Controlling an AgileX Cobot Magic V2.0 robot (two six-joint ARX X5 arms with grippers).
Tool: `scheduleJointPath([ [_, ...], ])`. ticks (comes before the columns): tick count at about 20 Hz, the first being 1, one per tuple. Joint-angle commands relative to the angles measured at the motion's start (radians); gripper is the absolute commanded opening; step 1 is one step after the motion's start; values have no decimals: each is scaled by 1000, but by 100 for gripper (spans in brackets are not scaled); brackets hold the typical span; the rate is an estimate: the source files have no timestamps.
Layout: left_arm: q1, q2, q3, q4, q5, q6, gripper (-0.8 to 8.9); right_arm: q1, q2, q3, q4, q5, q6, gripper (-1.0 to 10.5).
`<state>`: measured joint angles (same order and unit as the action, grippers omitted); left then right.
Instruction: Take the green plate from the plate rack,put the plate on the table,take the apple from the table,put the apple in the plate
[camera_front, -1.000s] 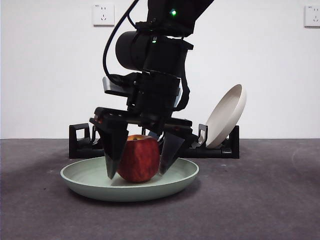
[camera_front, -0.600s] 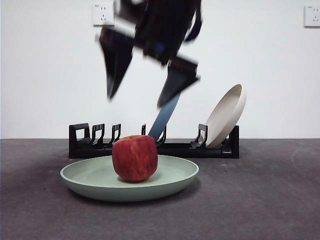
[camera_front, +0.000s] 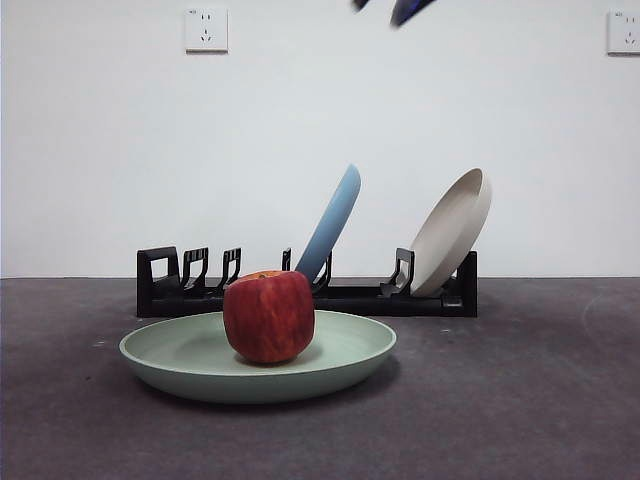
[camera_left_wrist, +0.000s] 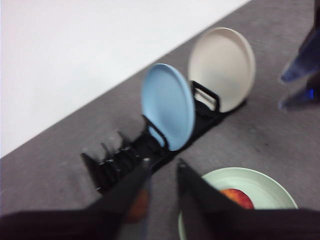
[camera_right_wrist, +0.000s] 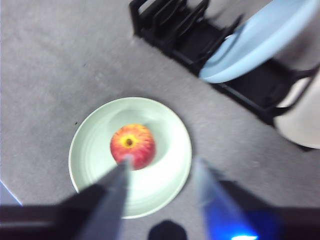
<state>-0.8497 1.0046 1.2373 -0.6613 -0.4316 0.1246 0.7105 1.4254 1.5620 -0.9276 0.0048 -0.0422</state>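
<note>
**Apple sits in the green plate; both grippers are raised and empty**

Your right gripper hangs high above the counter, looking down at a slant. Its two fingers are about half open and hold nothing. Between them, far below, you see the apple from its top, with the yellow-orange dimple facing up. In the front view only two dark, blurred tips of a gripper show at the top edge, well above everything on the counter.

Your left gripper is also up in the air, off to one side. Its fingers stand a narrow gap apart, touching nothing. Past them you see the plate rack and part of the green plate.

The apple stands upright in the green plate, close to the plate's middle as the front view shows it. The plate lies flat on the dark grey counter, just in front of the plate rack.

The black rack runs across the counter behind the plate. A light blue plate leans in a slot near the rack's middle. A cream plate leans at the rack's right end. The slots at the left end of the rack carry nothing.
</note>
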Motion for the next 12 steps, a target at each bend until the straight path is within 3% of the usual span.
scheduleJointPath([
  [1,43,18,-7,8,68,35,-9,-21,-38,-7,-1,3,-27,-11],
  [7,273,-1,-109,71,296,35,-9,-78,-103,-120,103,-4,-19,-11],
  [10,379,-61,-275,201,380,-14,-9,-88,-165,-294,277,-5,23,-11],
  [12,429,-115,-400,296,385,-63,-9,-88,-220,-443,420,-2,55,-11],
])
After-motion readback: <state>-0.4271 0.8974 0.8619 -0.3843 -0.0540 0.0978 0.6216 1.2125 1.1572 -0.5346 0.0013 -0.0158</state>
